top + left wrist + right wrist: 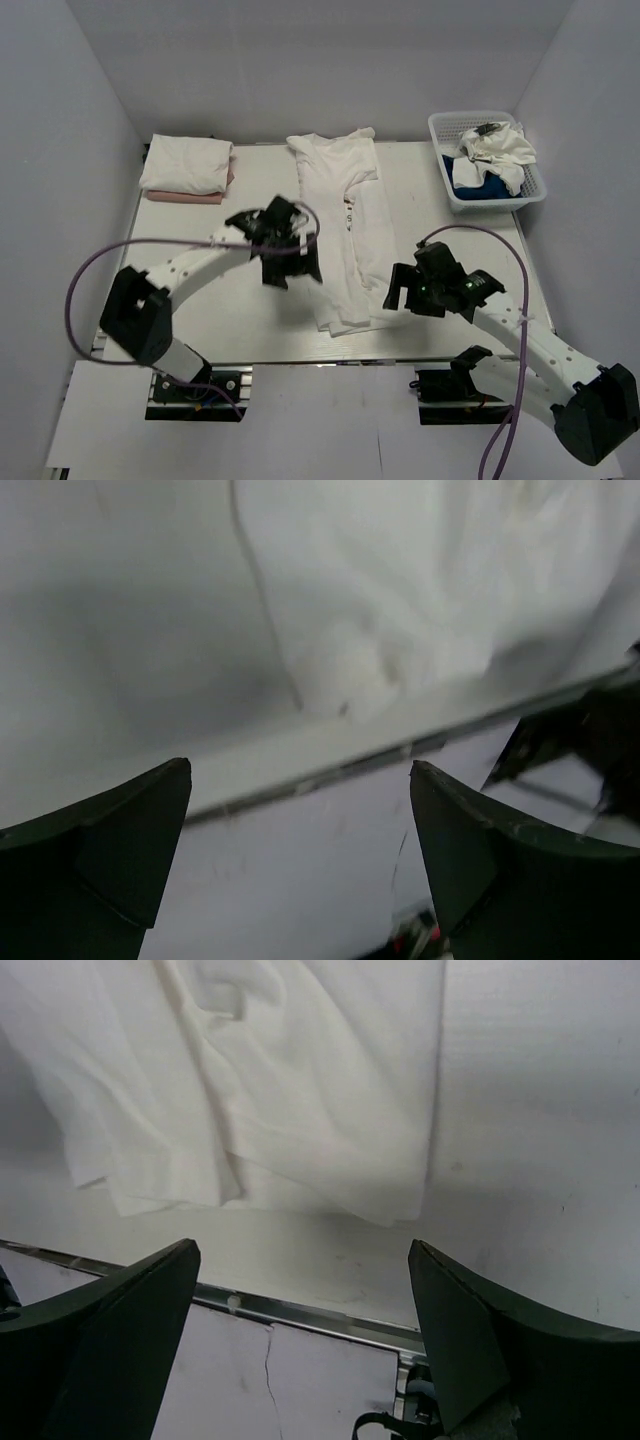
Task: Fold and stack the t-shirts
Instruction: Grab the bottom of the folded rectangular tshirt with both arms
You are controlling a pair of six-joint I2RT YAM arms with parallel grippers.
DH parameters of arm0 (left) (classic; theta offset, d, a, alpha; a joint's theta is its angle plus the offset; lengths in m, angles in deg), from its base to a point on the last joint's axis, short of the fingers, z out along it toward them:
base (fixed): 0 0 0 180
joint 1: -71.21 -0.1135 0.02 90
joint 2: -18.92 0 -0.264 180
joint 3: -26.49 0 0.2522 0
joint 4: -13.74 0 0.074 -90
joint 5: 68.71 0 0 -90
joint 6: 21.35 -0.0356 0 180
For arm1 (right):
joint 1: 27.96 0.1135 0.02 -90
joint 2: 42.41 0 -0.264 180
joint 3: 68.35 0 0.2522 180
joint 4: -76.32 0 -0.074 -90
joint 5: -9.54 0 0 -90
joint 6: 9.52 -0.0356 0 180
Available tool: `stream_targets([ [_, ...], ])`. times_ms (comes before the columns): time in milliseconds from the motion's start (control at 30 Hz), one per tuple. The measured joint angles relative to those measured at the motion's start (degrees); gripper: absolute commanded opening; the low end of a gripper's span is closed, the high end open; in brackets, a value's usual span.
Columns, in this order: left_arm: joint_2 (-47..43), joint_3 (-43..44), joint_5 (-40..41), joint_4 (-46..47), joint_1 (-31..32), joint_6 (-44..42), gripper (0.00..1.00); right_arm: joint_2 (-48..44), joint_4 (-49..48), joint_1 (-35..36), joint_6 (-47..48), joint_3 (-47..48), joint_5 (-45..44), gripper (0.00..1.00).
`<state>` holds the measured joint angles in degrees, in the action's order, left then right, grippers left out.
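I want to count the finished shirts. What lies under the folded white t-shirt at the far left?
Under the folded white t-shirt lies a pale pink t-shirt; only its near and right edges show. The rest is covered, so anything further beneath cannot be seen.

Stack of folded t-shirts (187, 168) sits in the far left corner of the table (400, 190), and the basket (488, 203) with a heap of clothes (495, 155) in it is over at the far right. Another t-shirt (345, 215) lies lengthwise down the middle, with the left gripper (292, 268) just left of it and the right gripper (400, 292) right of its near end.
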<state>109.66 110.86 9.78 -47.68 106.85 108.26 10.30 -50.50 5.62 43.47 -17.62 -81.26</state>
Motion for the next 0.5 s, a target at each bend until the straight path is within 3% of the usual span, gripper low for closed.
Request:
stream_targets([
  [100,-9.29,-14.27,-2.62,-0.70,5.79,4.52,1.00,0.17,0.04,-0.79,-0.55,-1.92,1.18,0.90],
  [200,-11.45,-20.70,-3.32,-0.68,9.92,7.63,1.00,1.16,-0.50,-1.70,-0.42,-2.27,1.77,0.90],
  [300,-7.50,-19.76,-3.48,1.03,14.03,8.92,1.00,3.54,-1.20,-2.84,-0.28,-2.29,2.78,0.90],
  [500,8.41,-9.11,0.63,4.17,21.70,7.26,0.97,6.82,-3.17,-5.03,0.15,-4.61,5.40,0.90],
])
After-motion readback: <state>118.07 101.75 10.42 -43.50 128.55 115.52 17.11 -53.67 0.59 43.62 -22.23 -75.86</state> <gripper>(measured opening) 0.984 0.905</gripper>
